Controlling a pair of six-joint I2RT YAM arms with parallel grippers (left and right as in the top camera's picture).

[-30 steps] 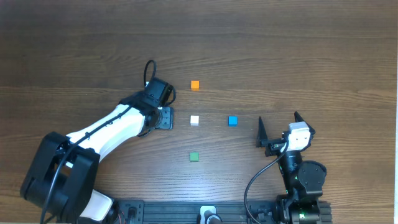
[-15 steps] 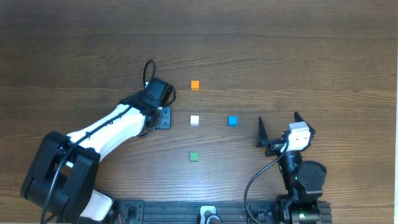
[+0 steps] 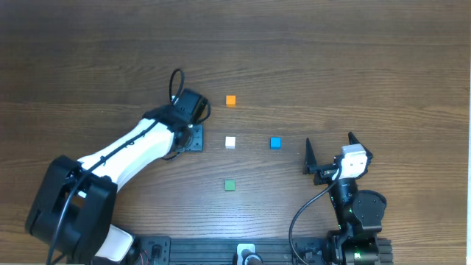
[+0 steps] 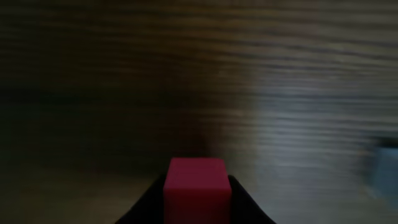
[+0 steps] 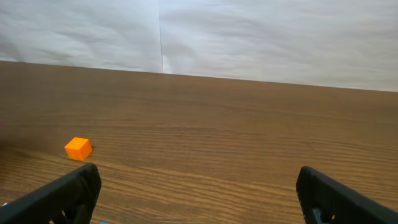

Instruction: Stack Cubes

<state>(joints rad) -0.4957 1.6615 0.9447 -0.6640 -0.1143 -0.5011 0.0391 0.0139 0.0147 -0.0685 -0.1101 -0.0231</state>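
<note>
Between the fingers of my left gripper (image 4: 197, 202) sits a red cube (image 4: 197, 185), held just above the wood. In the top view the left gripper (image 3: 193, 138) is left of the white cube (image 3: 230, 142), with a gap between them. A pale cube (image 4: 387, 169) shows blurred off to one side of the held cube. The orange cube (image 3: 231, 100) lies farther back, the blue cube (image 3: 275, 142) right of the white one, and the green cube (image 3: 229, 185) nearer the front. My right gripper (image 3: 329, 140) stands open near its base, right of the blue cube, holding nothing. The orange cube (image 5: 78, 148) lies far ahead of it.
The wooden table (image 3: 353, 59) is bare across its back and right side. A white wall (image 5: 249, 37) rises behind the table's far edge. The arms' bases (image 3: 250, 254) line the front edge.
The left arm's gripper has closed on the red cube. The right arm and the loose cubes have not moved.
</note>
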